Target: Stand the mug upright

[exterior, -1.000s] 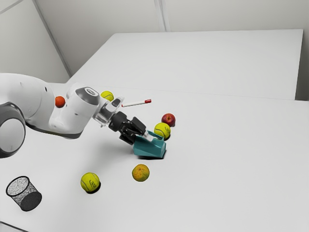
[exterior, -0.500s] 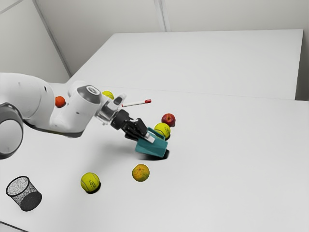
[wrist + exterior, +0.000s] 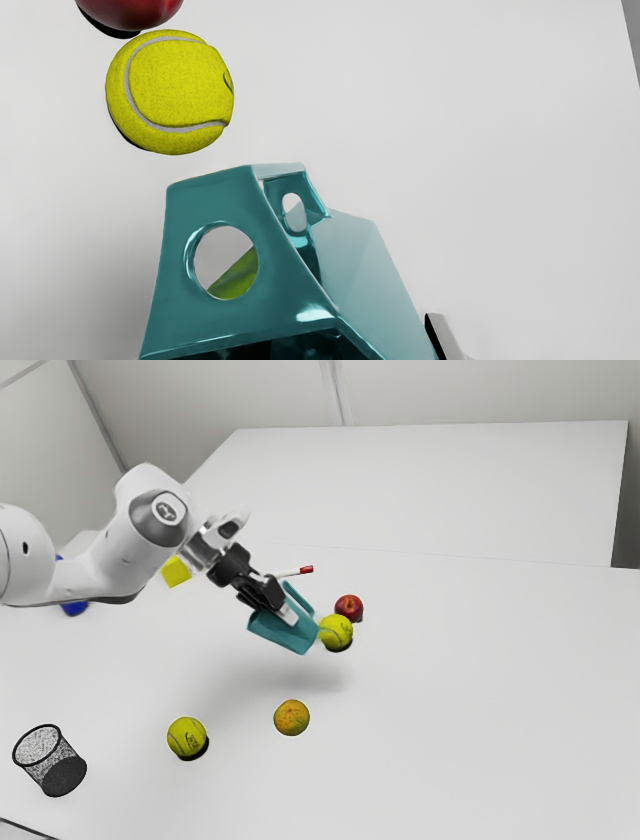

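While the arm reaches in from the exterior view's left, the mug (image 3: 284, 631) hangs at the gripper (image 3: 284, 611), just beyond its fingertips and a little to the near side. It's up off the table (image 3: 450, 710), with its soft shadow (image 3: 305, 678) falling apart from it. Its long axis slopes, the left end higher and the right end lower, so it isn't upright; the handle (image 3: 299, 600) stands out on the upper, far side. The tennis ball (image 3: 336, 632) is just past the mug's right end, with the apple (image 3: 349, 608) on the far side of that ball. From where I stand, the fingers look closed on the mug, pinching its wall, and I'd say that grip is what carries it.

In the wrist view, the mug lies right up against the hand, a dark hollow facing the gripper; I take that for the mouth, though I can't be sure. A fingertip (image 3: 444, 336) sits close by the mug's outer wall, and the ball lies out beyond it. What the move turns on, I reckon, is that slant: the axis must swing plumb, base down, before the mug is lowered, clear of that ball.
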Robot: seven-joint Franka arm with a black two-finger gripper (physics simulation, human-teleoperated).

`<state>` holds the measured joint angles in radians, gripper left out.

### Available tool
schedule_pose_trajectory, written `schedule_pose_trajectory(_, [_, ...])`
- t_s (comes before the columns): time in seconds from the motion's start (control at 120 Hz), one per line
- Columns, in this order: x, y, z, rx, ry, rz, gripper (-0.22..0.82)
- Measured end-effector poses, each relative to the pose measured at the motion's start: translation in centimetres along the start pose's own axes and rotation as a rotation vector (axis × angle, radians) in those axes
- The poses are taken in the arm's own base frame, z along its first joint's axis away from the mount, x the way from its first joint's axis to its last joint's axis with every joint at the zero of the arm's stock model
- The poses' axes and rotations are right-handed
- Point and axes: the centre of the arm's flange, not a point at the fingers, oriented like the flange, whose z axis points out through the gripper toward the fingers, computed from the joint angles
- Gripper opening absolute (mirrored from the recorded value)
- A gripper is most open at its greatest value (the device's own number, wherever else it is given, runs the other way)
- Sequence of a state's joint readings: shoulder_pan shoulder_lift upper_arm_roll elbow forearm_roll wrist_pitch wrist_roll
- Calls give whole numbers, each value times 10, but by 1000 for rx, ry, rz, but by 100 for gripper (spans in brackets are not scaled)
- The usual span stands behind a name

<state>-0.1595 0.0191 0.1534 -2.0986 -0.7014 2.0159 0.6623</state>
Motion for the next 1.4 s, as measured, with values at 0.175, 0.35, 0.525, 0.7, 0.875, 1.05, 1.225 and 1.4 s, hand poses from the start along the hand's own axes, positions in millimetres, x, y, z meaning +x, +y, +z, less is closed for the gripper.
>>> schedule_pose_trajectory(0.175, [-3,-3,-6,251,-130,75,-14])
schedule_pose_trajectory(0.35, [1,-15,3,410,-190,97,-13])
schedule_pose_trajectory(0.525, [6,-35,20,498,-207,86,-14])
schedule_pose_trajectory(0.7, [7,-49,29,544,-198,66,-13])
schedule_pose_trajectory(0.875, [9,-60,29,602,-200,73,-14])
schedule_pose_trajectory(1.05, [9,-66,34,629,-209,71,-14])
schedule_pose_trajectory(1.225, [6,-77,43,639,-227,53,-13])
schedule_pose_trajectory(1.4, [5,-80,47,642,-232,40,-14])
